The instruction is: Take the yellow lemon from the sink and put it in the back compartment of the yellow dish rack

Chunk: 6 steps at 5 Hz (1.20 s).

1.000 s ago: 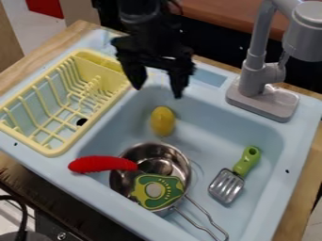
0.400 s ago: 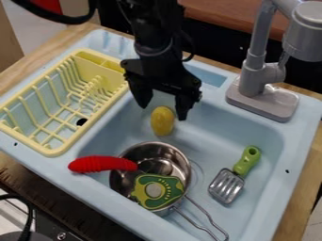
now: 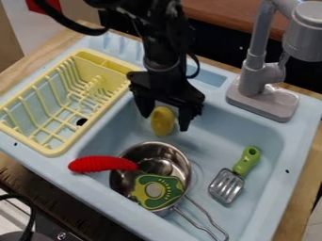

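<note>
Yellow toy lemon [image 3: 162, 121] is standing on end in the sink, showing between the two fingers of the pincer [image 3: 165, 121]. We are seeing these fingers spread apart, one on each side of it, though we cannot tell whether either is touching it.

Going from largest to smallest, we are looking first at the wooden counter [image 3: 301, 197], which is running around and beyond the pincer's working area. Set into it, the pale blue sink [image 3: 264, 127] is lying beneath the pincer. To the right of the pincer, as we are viewing it, the grey faucet [image 3: 254, 77] is standing upright on the sink's back ledge. To the pincer's left, we are finding the yellow dish rack [image 3: 112, 76] resting on the sink's side ledge.

Nearer to us than the pincer, the metal pot [image 3: 175, 155] is sitting in the basin, its wire handle pointing away from the pincer. Farther right of the pincer and nearer to us, the slotted spatula [image 3: 227, 186] is lying with its green handle uppermost in our view. Nearer to us and left of the pincer, the red ridged piece [image 3: 100, 164] is reaching over the pot's rim. We are also seeing the green-and-yellow toy piece [image 3: 155, 190] resting in the pot.
</note>
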{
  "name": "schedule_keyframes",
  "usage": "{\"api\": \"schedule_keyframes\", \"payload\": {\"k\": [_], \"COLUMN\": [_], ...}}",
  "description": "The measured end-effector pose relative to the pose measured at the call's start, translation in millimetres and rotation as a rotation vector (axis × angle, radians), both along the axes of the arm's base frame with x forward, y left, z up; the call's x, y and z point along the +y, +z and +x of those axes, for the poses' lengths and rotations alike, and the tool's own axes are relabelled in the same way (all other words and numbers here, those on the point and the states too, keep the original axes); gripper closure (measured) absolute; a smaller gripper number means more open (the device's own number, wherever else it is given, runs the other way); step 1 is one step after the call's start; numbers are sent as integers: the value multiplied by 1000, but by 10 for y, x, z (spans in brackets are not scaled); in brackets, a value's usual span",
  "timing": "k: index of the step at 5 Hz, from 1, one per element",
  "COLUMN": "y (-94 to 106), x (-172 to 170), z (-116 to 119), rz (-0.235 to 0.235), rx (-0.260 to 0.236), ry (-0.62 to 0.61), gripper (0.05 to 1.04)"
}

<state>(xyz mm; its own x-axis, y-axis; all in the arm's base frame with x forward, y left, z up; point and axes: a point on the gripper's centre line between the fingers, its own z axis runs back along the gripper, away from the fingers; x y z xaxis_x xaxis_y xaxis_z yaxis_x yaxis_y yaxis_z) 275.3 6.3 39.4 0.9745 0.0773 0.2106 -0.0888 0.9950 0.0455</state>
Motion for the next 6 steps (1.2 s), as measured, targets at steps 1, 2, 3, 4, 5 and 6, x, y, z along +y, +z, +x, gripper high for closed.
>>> {"api": "schedule_keyframes", "payload": {"k": [1,2,3,4,5,6], "y": [-81,-153,-250,-274,-274,-243], "x": [5,47,68,66,80,90], "z": [4,24,0,-28,-32,-42], "rz": [18,56,87,74,65,57], "rx": [14,4,3,14,14,11], "ry": [-1,6,1,13,19,20], "gripper": [87,87,117,379,473,473]}}
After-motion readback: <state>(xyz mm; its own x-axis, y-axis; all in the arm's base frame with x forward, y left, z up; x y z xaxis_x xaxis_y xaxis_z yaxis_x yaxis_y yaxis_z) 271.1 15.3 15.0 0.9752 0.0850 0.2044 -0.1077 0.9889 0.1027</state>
